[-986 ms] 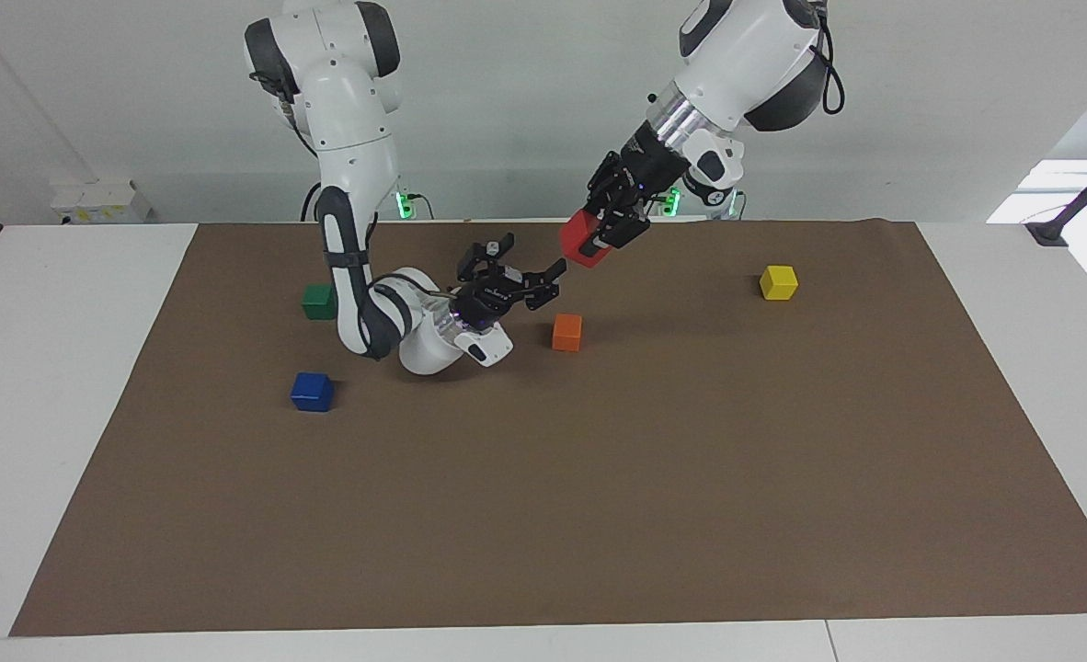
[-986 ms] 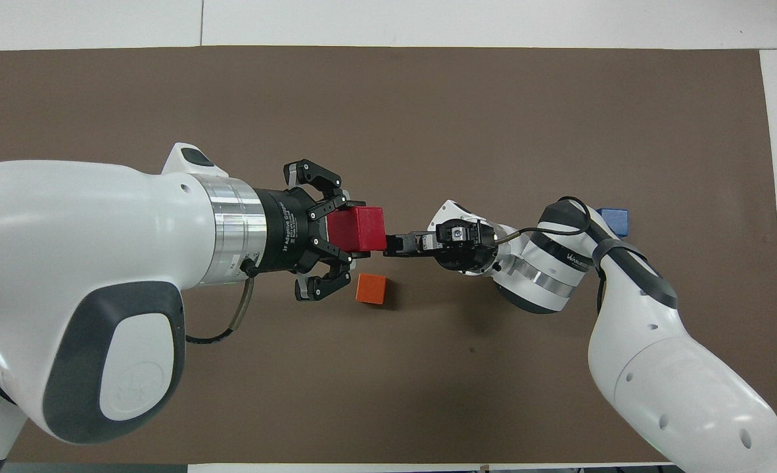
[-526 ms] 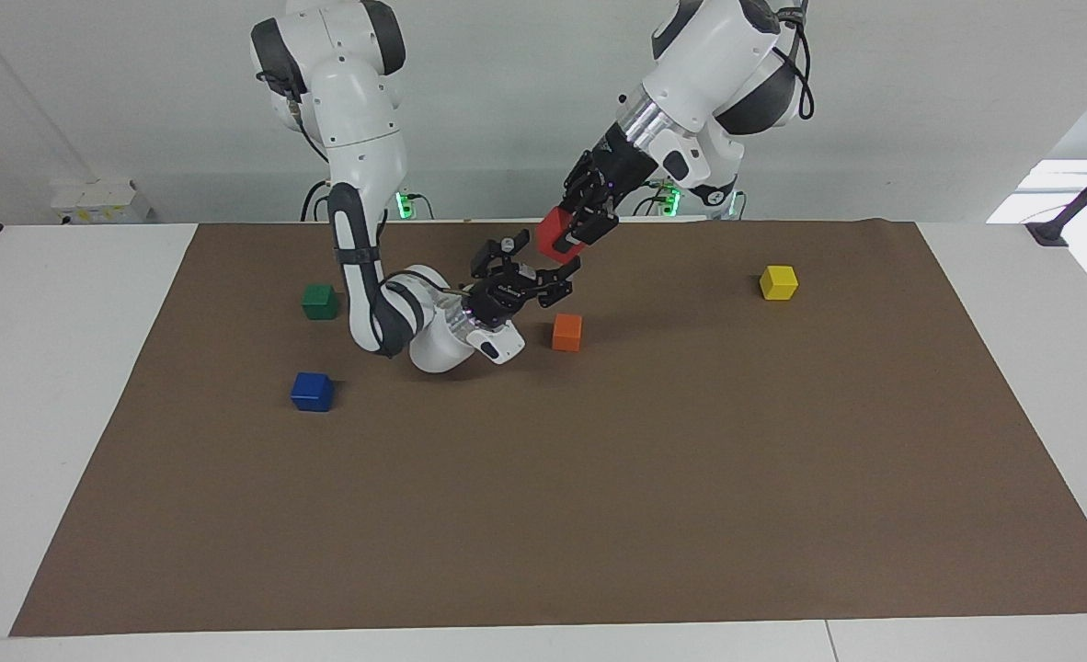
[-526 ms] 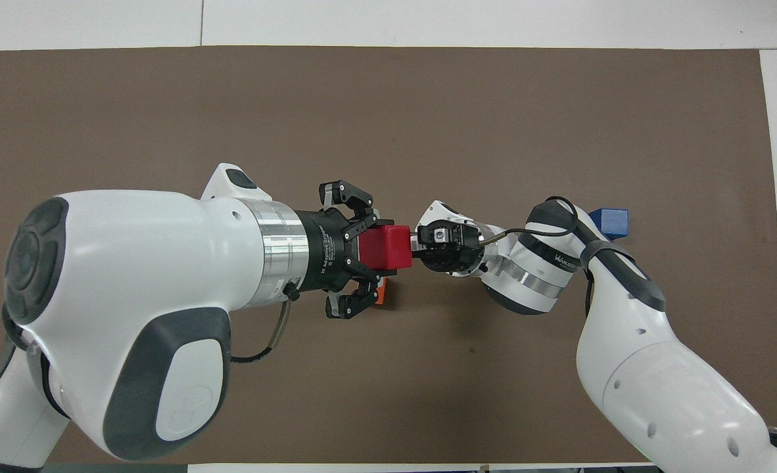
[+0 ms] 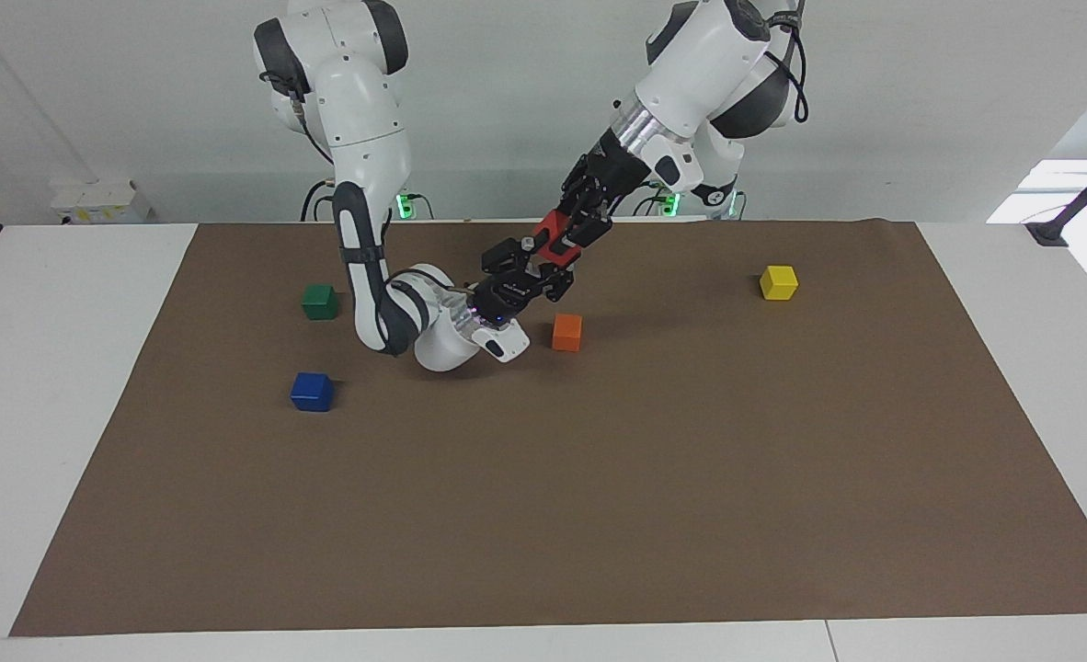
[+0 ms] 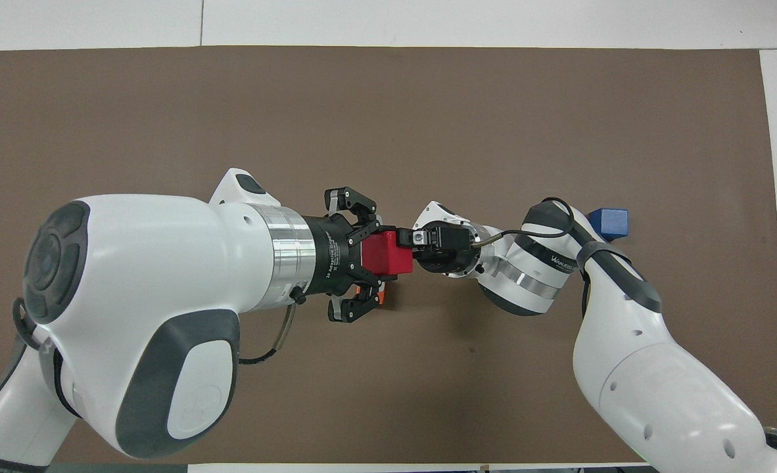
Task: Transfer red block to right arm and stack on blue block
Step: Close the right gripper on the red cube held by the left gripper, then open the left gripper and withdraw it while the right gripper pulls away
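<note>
The red block [image 5: 551, 235] [image 6: 383, 255] hangs in the air over the mat, above the orange cube, held between both grippers. My left gripper [image 5: 569, 226] [image 6: 370, 255] is shut on one end of it. My right gripper [image 5: 540, 259] [image 6: 407, 240] comes up from below and is shut on the other end. The blue block [image 5: 312, 391] [image 6: 609, 223] rests alone on the mat toward the right arm's end of the table, partly covered by the right arm in the overhead view.
An orange cube [image 5: 566, 332] [image 6: 380, 297] sits under the meeting grippers. A green cube [image 5: 319, 301] lies nearer to the robots than the blue block. A yellow cube [image 5: 778, 281] sits toward the left arm's end. All rest on a brown mat [image 5: 599, 506].
My left gripper carried the red block down toward the right arm. My right gripper rose to meet it and went from open to shut on the block's free end.
</note>
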